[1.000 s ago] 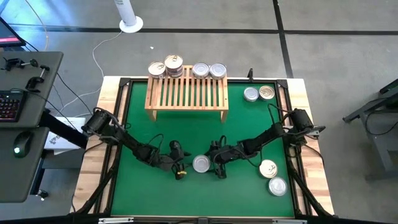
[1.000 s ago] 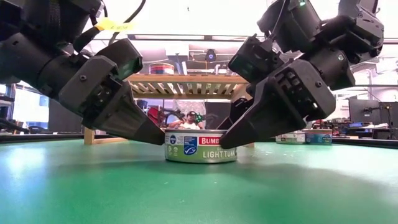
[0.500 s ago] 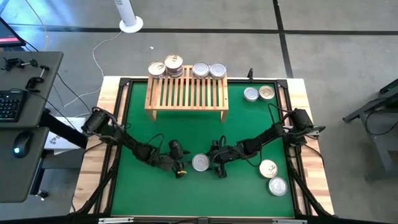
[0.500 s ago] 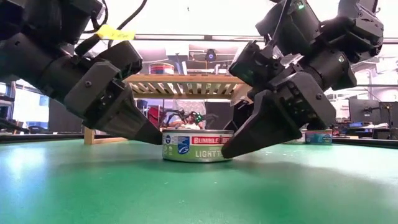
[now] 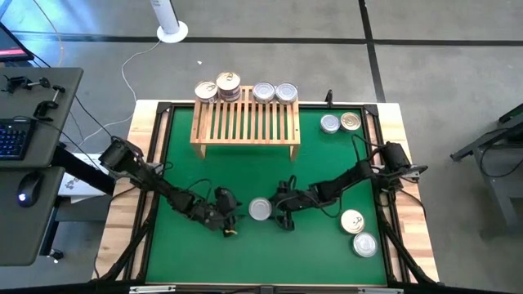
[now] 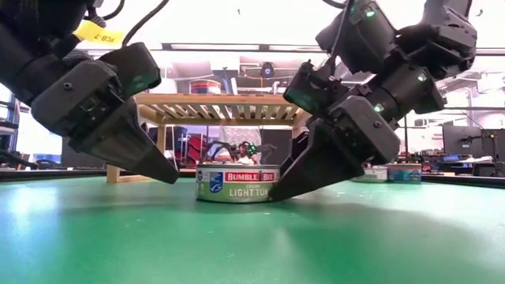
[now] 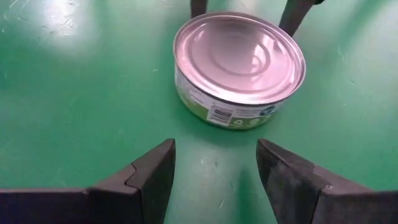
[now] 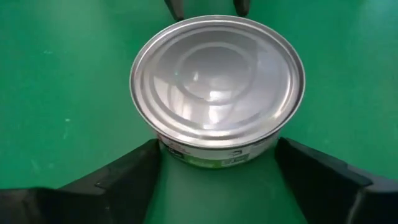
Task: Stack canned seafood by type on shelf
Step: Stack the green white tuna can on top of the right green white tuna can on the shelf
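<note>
Light tuna tin (image 5: 260, 210): sits flat on the green mat (image 5: 180, 147) at about 6 o'clock of the table, silver lid up, label toward the low camera; it lies between both arms, a spot either one can reach.
Right gripper (image 5: 282, 219): at the tin's 3 o'clock, fingers spread wide with one on each side of the can; the right wrist view shows the tin (image 8: 217, 84) sitting in the gap, the pads close beside its wall but not visibly pressing, so this looks like the approach to a grasp.
Left gripper (image 5: 230, 226): at the tin's 9 o'clock, fingers apart, near the can but clear of it; in the left wrist view the tin (image 7: 239, 68) lies ahead of the fingertips, outside the gap. Probably it waits there so as not to crowd the right arm.
Loose tins, right: two at about 4 o'clock (image 5: 358, 233), lying by the mat's edge, not yet sorted.
Loose tins, far right: a silver and a gold one at about 2 o'clock (image 5: 340, 122), beside the rack.
Shelf (image 5: 245, 124): wooden slatted rack at 12 o'clock; tins line its far edge (image 5: 243, 90), one pile raised, which suggests sorting by type is under way.
</note>
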Controlling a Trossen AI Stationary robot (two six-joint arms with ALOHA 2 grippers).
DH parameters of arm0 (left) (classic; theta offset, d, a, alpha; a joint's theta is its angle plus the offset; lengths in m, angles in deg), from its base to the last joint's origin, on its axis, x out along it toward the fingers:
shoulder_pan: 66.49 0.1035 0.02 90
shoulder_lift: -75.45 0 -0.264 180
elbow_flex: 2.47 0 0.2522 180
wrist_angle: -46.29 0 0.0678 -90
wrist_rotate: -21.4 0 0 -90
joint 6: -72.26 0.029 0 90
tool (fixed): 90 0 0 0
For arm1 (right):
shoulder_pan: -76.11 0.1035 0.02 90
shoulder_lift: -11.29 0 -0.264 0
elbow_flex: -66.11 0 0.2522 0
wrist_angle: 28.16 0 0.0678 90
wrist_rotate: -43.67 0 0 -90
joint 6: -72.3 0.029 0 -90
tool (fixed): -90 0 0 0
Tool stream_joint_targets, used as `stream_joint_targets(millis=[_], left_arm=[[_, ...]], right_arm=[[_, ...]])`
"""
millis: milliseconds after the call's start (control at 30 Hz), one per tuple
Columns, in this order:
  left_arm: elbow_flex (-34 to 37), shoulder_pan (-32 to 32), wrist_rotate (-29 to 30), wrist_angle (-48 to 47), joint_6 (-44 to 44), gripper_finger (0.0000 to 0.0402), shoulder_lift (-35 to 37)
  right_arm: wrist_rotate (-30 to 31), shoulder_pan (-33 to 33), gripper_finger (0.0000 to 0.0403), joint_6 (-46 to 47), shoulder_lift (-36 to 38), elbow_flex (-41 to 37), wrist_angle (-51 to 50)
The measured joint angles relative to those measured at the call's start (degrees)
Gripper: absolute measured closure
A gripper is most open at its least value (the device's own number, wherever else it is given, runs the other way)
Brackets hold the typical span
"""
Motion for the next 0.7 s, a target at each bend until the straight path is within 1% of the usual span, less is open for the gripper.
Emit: stream_joint_targets(millis=[133,233,300,433,533,700], left_arm=[[0.1,0.6,-0.1,1.2,0.5,0.0190,-0.1],[0.1,1.1,-0.1,2.4,2.0,0.0190,-0.1],[0.1,1.4,-0.3,2.7,2.6,0.0190,-0.1],[0.1,2.2,-0.6,2.7,2.7,0.0190,-0.1],[0.2,2.8,-1.0,2.6,2.8,0.0190,-0.1],[0.3,3.8,-1.4,3.3,5.8,0.0190,-0.1]], right_arm=[[-0.4,-0.3,0.0045,-1.9,0.0,1.7,-1.2],[-0.8,-0.3,0.0028,-4.9,0.0,3.2,-0.9],[-1.1,-0.3,0.0026,-5.3,0.0,3.7,-1.3],[-1.0,-0.3,0.0026,-3.4,0.0,3.9,-0.7],[-0.9,-0.3,0.0026,-4.1,0.0,3.8,-0.3],[-0.6,-0.8,0.0026,-6.0,-2.3,3.9,3.5]])
